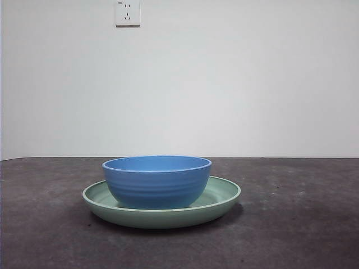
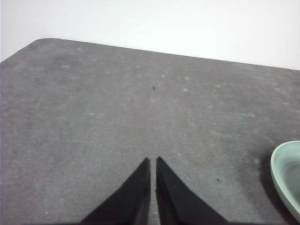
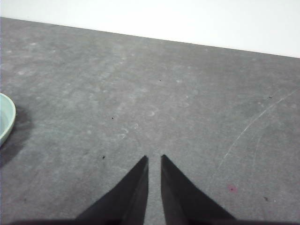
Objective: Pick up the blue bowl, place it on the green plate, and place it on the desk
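Blue bowl (image 1: 157, 180): it stands upright in the middle of the green plate (image 1: 224, 197), touching it, and the plate lies flat on the desk (image 1: 303, 224).

Left gripper (image 2: 153, 161): the two black jaws are almost closed, only a thin slit between them, and they hold nothing. The plate's rim shows at the edge of this wrist view, off to one side of the jaws and apart from them.

Right gripper (image 3: 154, 159): also nearly closed and empty. A small piece of the plate's rim (image 3: 5, 117) shows at the opposite edge, well apart from the jaws.

Which arm is nearer: I judge them about equal; the plate lies between the two grippers, and neither wrist view shows the bowl.

Long axis: none, bowl and plate are both round, so any side of the rim can serve for a grasp.

Materials: the bowl is glossy, deep, with faint ridges around the outside; the plate is pale, shallow, with a raised rim; the desk is matte, grey and mottled.

Next step, as I judge: the bowl seems already placed on the plate, so nothing more remains.
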